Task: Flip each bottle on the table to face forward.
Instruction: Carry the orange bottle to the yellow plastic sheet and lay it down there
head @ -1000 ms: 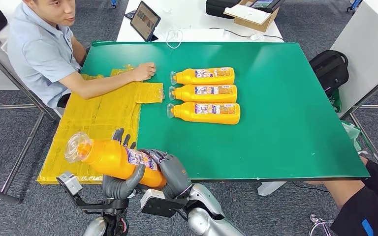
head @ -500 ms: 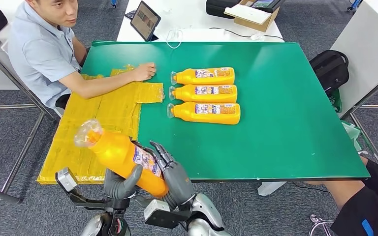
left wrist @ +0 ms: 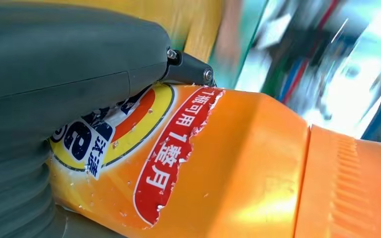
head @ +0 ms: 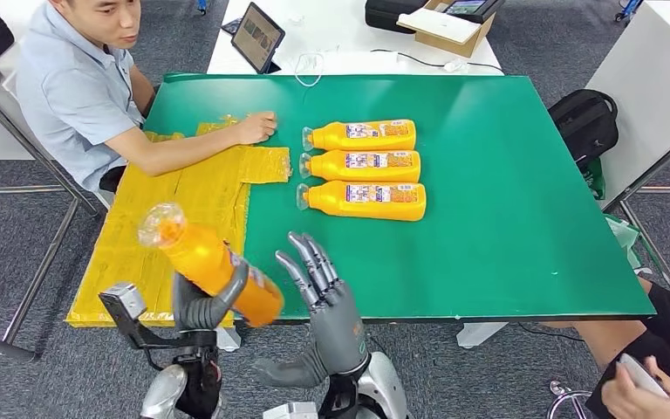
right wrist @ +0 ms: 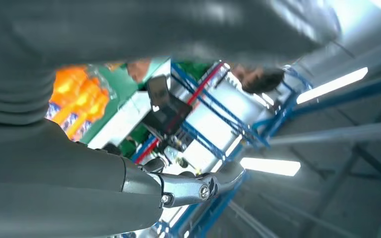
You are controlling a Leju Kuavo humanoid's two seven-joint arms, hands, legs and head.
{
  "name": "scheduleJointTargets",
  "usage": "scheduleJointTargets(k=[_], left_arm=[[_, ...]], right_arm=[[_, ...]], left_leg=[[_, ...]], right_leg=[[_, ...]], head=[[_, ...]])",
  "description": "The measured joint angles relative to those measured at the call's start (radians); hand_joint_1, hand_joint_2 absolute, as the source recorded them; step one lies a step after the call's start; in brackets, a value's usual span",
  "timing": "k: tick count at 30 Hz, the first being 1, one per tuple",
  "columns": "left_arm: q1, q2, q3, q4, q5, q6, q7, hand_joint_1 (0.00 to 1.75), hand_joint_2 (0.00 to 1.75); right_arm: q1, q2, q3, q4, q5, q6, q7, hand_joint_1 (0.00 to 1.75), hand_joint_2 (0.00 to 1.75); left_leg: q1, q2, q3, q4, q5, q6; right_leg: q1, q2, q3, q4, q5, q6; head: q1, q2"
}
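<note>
Head view shows the left hand (head: 202, 301) gripping an orange bottle (head: 209, 264) off the near left corner of the green bench (head: 506, 218), its fingers (head: 227, 292) wrapped around the lower body of the bottle. That held bottle is tilted, with its clear cap end raised and pointing away from the robot toward the yellow sheet (head: 174, 209) that lies over the left edge of the bench. Its label is partly covered by the hand. In the left wrist view the thick thumb (left wrist: 54, 59) presses across the label on the orange body (left wrist: 258, 163). The right hand (head: 327, 301) stands just beside the held bottle, apart from it, holding nothing, with its fingers (head: 310, 262) spread and pointing upward over the near edge of the bench. Three more orange bottles (head: 362, 166) lie on their sides in a tight row on the bench, further in from the held bottle, caps toward the yellow sheet, labels facing up. A person's hand (head: 253, 127) rests on the yellow sheet beside that row.
</note>
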Motion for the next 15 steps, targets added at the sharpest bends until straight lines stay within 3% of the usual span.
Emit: scheduleJointTargets(k=[3,8,10,13,15], left_arm=[[-0.029,0.0,0.032,0.037,-0.186,0.169,-0.047,1.75,1.75],[-0.05,-0.002,0.06,0.073,-0.23,0.198,-0.055,1.75,1.75],[-0.056,-0.003,0.067,0.085,-0.308,0.253,-0.058,1.75,1.75],[-0.083,-0.009,0.104,0.124,-0.643,0.383,-0.059,1.75,1.75],[-0.121,-0.012,0.146,0.166,-0.897,0.41,-0.039,1.75,1.75]], right_arm=[[0.011,-0.003,-0.001,-0.021,-0.004,-0.011,-0.015,0.0,0.0],[0.02,-0.004,-0.003,-0.037,-0.005,-0.013,-0.022,0.0,0.0],[0.024,-0.003,-0.006,-0.042,-0.008,-0.013,-0.03,0.0,0.0],[0.036,-0.001,-0.02,-0.051,-0.029,-0.013,-0.053,0.0,0.0],[0.042,-0.001,-0.025,-0.056,-0.06,-0.012,-0.059,0.0,0.0]], left_leg=[[0.0,0.0,0.0,0.0,0.0,0.0],[0.0,0.0,0.0,0.0,0.0,0.0],[0.0,0.0,0.0,0.0,0.0,0.0],[0.0,0.0,0.0,0.0,0.0,0.0],[0.0,0.0,0.0,0.0,0.0,0.0]], right_leg=[[0.0,0.0,0.0,0.0,0.0,0.0],[0.0,0.0,0.0,0.0,0.0,0.0],[0.0,0.0,0.0,0.0,0.0,0.0],[0.0,0.0,0.0,0.0,0.0,0.0],[0.0,0.0,0.0,0.0,0.0,0.0]], head=[[0.0,0.0],[0.0,0.0],[0.0,0.0],[0.0,0.0],[0.0,0.0]])
